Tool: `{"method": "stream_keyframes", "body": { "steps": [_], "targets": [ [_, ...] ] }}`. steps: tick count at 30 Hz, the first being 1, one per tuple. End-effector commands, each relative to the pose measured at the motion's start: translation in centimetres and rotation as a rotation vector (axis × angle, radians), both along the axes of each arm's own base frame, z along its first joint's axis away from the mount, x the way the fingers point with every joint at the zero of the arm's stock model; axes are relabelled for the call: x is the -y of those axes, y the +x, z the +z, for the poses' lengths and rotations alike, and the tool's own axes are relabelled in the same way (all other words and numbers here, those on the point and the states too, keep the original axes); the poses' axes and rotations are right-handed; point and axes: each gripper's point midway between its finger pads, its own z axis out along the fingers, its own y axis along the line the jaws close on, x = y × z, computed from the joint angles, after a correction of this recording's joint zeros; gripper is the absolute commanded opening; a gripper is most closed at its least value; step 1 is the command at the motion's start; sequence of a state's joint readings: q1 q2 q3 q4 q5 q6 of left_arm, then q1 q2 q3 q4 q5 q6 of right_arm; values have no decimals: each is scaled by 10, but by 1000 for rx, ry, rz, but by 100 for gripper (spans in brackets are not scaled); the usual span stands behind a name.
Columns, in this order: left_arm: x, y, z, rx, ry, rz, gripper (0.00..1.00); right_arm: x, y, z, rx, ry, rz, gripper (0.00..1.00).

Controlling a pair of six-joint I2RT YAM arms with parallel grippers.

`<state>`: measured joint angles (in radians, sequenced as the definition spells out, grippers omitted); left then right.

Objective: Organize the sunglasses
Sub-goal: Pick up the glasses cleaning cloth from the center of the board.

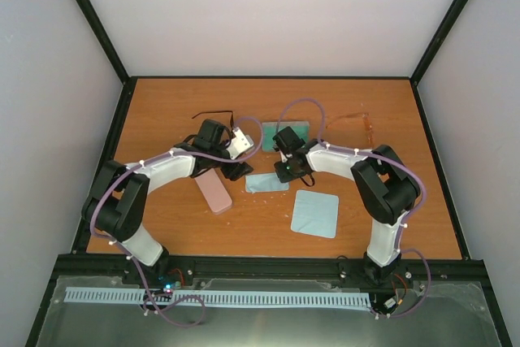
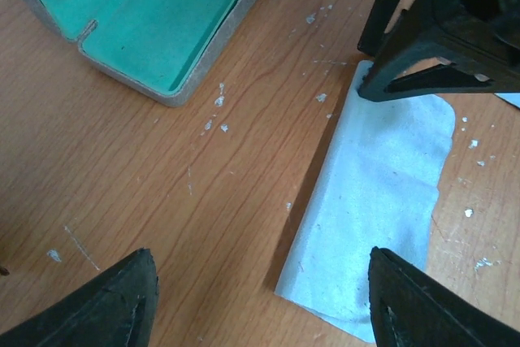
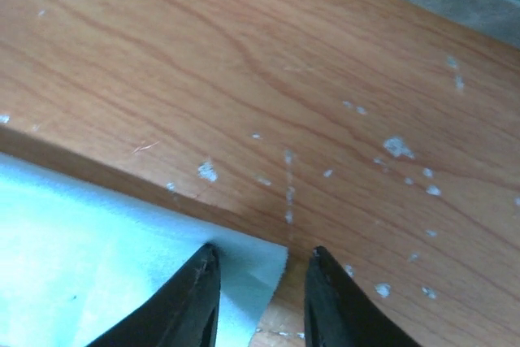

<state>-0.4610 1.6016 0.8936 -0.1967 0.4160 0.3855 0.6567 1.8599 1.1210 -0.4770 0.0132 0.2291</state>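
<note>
- The left gripper (image 2: 260, 253) has its jaws spread wide with nothing held. Only bare table (image 1: 154, 111) and the near edge of a pale blue cloth (image 2: 382, 201) lie beneath the gap.
- From the left gripper, that cloth sits ahead and toward its right finger. An open case with a green lining (image 2: 154, 14) lies further ahead on its left side.
- The right gripper (image 3: 262, 251) is down at the table with its jaws narrow, and a gap shows between the tips. One corner of the cloth lies flat in that gap, and neither tip is seen pinching it.
- The rest of the cloth spreads away to the left of the right gripper's left finger. The grey rim of the open case is ahead of the gripper and to its right.
- In the left wrist view, the right gripper's dark fingers (image 2: 406, 79) rest on the far corner of the cloth, opposite the left gripper.
- The black sunglasses (image 1: 211, 116) lie on the table beyond the left gripper, past its wrist and a little to its left. Nothing touches them.
- The reddish-brown sunglasses (image 1: 361, 123) lie well off to the right of the right gripper, further out on the table, apart from both tools.
- A pink case (image 1: 213, 193) lies closed just behind the left gripper, under its forearm. A second, larger cloth (image 1: 315, 213) lies behind the right gripper, toward the arm bases.
</note>
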Motion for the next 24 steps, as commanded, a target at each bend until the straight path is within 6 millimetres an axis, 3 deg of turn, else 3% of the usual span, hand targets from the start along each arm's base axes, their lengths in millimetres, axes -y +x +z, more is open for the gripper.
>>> {"method": "stream_keyframes", "body": {
  "steps": [1,9,24],
  "targets": [
    [4,11,5,-7,-7,24,71,-1,-24,-21,-90,-34,26,28],
    [1,12,-19,-76,45,30,71,-1,-29,-21,-100,-40,26,4],
    [-3,7,-49,-131,103,13,70,-4,-22,-15,-75,-30,17,3]
  ]
}}
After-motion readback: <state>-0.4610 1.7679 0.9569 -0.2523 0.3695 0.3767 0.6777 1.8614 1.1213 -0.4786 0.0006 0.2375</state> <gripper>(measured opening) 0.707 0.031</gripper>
